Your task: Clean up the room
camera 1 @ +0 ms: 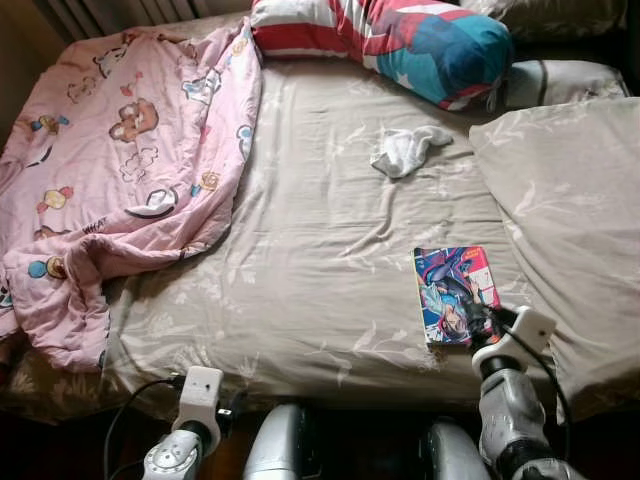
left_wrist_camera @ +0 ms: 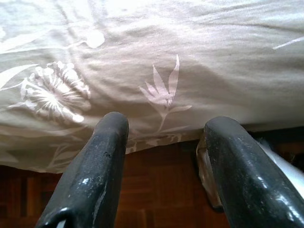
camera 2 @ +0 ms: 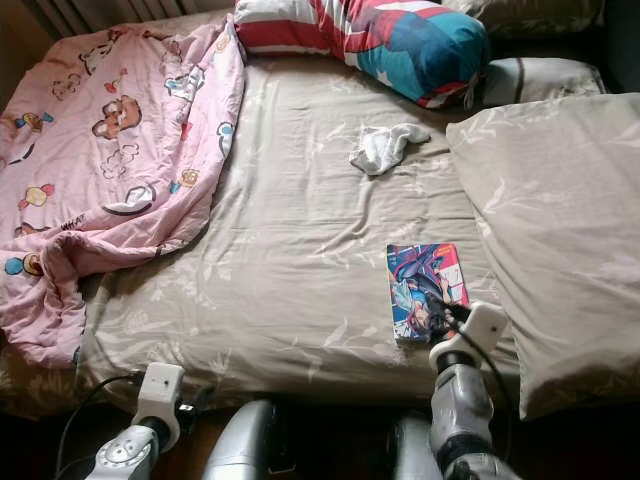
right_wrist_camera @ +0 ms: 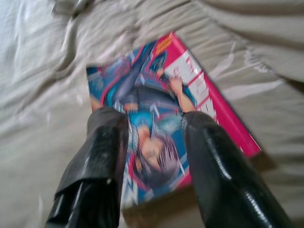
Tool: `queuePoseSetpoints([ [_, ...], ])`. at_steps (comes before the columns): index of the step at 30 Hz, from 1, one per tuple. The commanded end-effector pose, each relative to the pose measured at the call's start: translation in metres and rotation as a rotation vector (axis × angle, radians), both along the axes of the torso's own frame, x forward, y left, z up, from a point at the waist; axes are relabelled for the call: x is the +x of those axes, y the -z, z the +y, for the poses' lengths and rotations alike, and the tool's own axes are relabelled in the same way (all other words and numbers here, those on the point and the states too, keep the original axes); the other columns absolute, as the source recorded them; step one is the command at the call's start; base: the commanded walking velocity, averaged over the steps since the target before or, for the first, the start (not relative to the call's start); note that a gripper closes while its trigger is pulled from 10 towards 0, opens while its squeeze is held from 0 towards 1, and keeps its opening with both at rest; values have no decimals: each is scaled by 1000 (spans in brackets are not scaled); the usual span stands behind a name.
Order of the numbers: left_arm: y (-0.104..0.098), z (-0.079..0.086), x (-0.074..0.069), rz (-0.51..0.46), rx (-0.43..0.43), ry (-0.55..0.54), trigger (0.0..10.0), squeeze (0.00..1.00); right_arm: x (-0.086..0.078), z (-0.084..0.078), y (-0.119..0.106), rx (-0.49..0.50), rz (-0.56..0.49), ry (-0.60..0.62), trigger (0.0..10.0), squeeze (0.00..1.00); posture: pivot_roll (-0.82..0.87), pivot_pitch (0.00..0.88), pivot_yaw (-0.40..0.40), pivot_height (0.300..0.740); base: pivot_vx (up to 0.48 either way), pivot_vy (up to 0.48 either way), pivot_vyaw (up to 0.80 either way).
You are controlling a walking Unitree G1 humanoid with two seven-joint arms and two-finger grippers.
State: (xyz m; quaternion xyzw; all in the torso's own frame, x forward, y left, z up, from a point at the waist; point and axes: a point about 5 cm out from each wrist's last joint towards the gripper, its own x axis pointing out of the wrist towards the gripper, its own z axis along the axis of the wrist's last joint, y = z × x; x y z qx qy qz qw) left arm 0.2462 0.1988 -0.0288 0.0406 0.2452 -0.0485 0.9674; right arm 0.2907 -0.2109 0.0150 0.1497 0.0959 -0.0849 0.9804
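I have the bed [camera 1: 320, 300] in front of me, covered in a beige sheet with a pale leaf print. A comic book [camera 1: 455, 293] with a bright pink and blue cover lies flat on the sheet near the foot edge, toward my right, just beside the large beige pillow [camera 1: 565, 210].

My right end effector [right_wrist_camera: 154, 121] is over the near end of that book. In the right wrist view its two black fingers [right_wrist_camera: 107, 142] stand apart with the cover showing between them, the tips above the printed figure; they are spread and I cannot tell whether they touch the cover. Nothing is gripped.

My left end effector [left_wrist_camera: 164, 130] sits low at the foot edge of the bed, on my left. Its fingers [left_wrist_camera: 107, 142] are wide apart, holding nothing, pointing at the sheet's hanging edge with brown wooden floor [left_wrist_camera: 156, 190] below it.

Further up the bed, a crumpled white cloth [camera 1: 405, 150] lies on the sheet, well apart from the book. A pink quilt [camera 1: 120, 170] with cartoon bears is bunched over the left side of the bed, and a red, white and blue pillow [camera 1: 400, 40] lies across the head end.
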Motion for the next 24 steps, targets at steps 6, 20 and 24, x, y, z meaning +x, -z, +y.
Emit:
queuePoseSetpoints([
  [6, 6, -3, 1, 63, -38, -104, 10000, 0, -7, -1, 11, -153, 117, -32, 10000, 0, -50, 144, 76, 649, 0, 0, 0],
  [20, 6, -8, 9, 108, -70, -207, 10000, 0, -9, 10, 22, -161, 236, -110, 10000, 0, -73, 58, 46, 723, 0, 0, 0],
  [24, 8, -9, 8, 126, -70, -222, 10000, 0, -14, 12, 29, -116, 275, -105, 10000, 0, -85, 49, 46, 738, 0, 0, 0],
])
